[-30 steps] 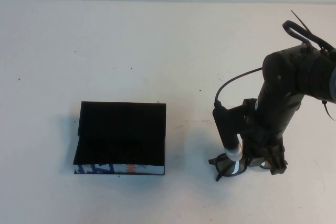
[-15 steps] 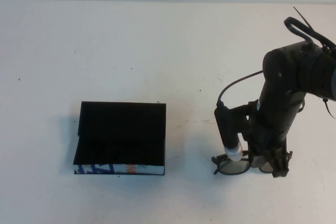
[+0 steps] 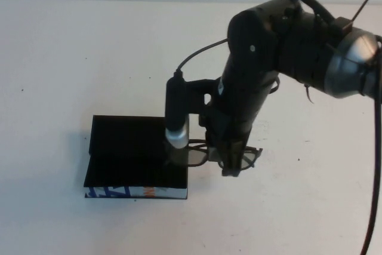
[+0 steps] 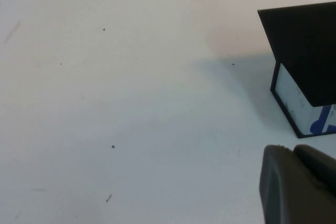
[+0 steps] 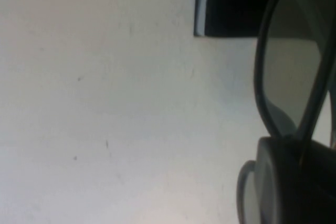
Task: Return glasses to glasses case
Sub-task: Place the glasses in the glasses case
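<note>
A: Reading from the left, we found the left gripper (image 4: 296, 184) as a dark grey corner in its wrist view only, parked near the glasses case (image 3: 136, 158) and out of the high view; whether its fingers stood apart or together we could not tell. The case itself, a black box with its flap lid up and a printed white, blue and orange front edge, sat on the white table (image 3: 59, 58).

B: And the glasses (image 3: 210, 155)?

A: We saw them lifted clear of the table, just beside the case's right edge, one lens overlapping that edge in the high view. The right gripper (image 3: 230, 162) was clamped on the frame near the bridge, its jaws drawn narrow around it.

B: How did we judge the handling?

A: Light, stiff in the rims, but fragile: thin arms and smooth lenses that would smear or slip. We judged the bridge or upper rim the sound place to hold, as the right wrist view showed a rim and lens (image 5: 291, 51) hanging free of the jaws.

B: Anything in the way?

A: Only the raised flap and the case's right wall; we judged that a dangling arm might catch on either. Farther right of the case, we saw no other objects.
</note>
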You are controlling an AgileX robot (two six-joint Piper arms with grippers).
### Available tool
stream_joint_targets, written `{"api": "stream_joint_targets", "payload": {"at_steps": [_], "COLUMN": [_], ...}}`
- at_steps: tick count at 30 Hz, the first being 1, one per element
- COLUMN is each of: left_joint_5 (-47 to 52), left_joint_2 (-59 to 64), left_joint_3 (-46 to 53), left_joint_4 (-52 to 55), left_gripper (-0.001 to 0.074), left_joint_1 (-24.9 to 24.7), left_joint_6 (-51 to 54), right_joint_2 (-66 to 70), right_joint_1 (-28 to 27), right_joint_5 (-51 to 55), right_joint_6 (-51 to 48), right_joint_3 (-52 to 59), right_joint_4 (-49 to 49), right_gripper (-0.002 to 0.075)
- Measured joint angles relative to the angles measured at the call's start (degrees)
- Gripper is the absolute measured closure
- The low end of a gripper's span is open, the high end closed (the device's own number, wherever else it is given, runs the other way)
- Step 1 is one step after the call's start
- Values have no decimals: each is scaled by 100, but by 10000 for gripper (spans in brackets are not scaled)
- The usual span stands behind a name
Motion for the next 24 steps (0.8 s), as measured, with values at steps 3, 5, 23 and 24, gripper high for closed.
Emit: {"api": "stream_joint_targets", "payload": {"at_steps": [3, 5, 23, 24], "left_joint_5": [0, 0, 0, 0], "left_joint_2": [0, 0, 0, 0], "left_joint_3": [0, 0, 0, 0], "left_joint_4": [0, 0, 0, 0], "left_gripper": [739, 739, 739, 739], "left_joint_1": [0, 0, 0, 0], "left_joint_6": [0, 0, 0, 0], "right_joint_2": [298, 519, 1803, 1809], "right_joint_1": [267, 424, 1016, 1026], "right_joint_5": [21, 35, 65, 65], "right_joint_6": [266, 448, 980, 980], "right_joint_3": [-377, -635, -2169, -2169], "right_joint_4": [0, 0, 11, -2], "right_gripper": [715, 715, 717, 717]}}
